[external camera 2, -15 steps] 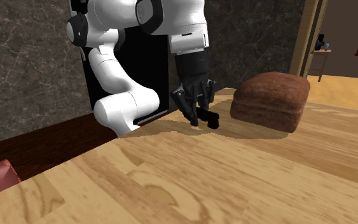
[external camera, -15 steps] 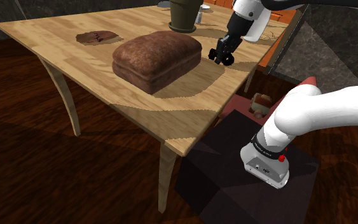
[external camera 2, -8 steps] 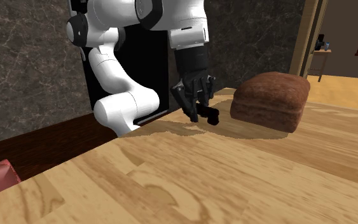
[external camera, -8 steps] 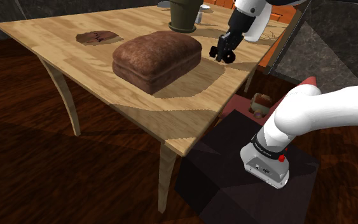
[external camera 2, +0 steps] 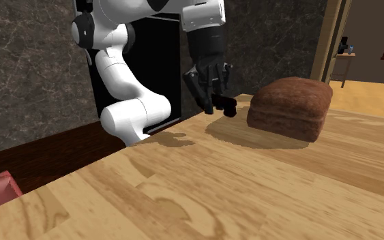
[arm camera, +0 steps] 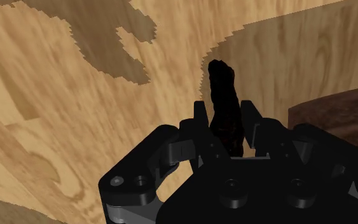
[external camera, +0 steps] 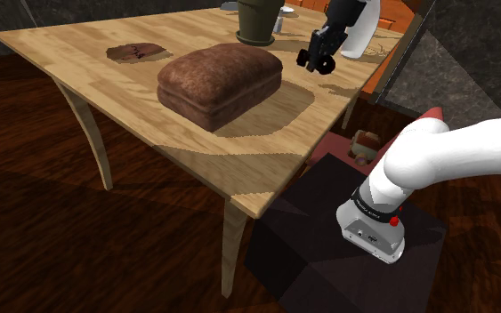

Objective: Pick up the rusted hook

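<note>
Shoulder view shows the end effector (external camera: 317, 60) hanging above the table (external camera: 79, 53), pointing down, clasping the dark hook (arm camera: 225, 108).

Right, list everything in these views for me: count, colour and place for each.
table: one, light wood, bearing the rest.
loaf: one, brown, middle of the table.
flat piece: one, dark reddish-brown, on the table, to the shoulder view's left of the loaf.
pot: one, dark olive, on the table behind the loaf.
hook: one, near-black, held above the table beside the loaf.
stand: one, dark box, shoulder view's lower right.
arm: one, white.
gripper: one, black, shut on the hook.
</note>
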Tool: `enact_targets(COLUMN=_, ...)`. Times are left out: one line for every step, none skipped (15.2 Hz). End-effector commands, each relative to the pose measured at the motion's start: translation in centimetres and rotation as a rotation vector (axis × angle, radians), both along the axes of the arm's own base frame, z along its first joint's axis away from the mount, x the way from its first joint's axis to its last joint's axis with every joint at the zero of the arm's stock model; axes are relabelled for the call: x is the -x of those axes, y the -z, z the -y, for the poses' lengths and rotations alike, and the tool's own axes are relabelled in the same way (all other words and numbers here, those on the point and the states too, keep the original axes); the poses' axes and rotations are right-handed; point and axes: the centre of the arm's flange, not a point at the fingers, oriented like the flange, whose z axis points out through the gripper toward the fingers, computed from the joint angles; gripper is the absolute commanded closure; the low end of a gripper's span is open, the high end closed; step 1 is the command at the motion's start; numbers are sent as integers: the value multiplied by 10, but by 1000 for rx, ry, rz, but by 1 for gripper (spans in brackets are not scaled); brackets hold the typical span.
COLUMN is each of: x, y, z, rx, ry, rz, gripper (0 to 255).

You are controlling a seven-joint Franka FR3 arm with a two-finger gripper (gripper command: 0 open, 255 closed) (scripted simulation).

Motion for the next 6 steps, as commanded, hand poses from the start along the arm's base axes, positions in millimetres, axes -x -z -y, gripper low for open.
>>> enact_targets(x=-1, y=-10, z=0, rx=0, ry=0, rz=0, gripper=255)
enact_targets(x=-1, y=-15, z=0, rx=0, ry=0, rz=0, gripper=255)
enact_targets(x=-1, y=-21, z=0, rx=0, ry=0, rz=0, gripper=255)
enact_targets(x=-1, y=-26, z=0, rx=0, ry=0, rz=0, gripper=255)
enact_targets(x=-1, y=-27, z=0, rx=0, ry=0, rz=0, gripper=255)
enact_targets(x=-1, y=-27, z=0, rx=0, ry=0, rz=0, gripper=255)
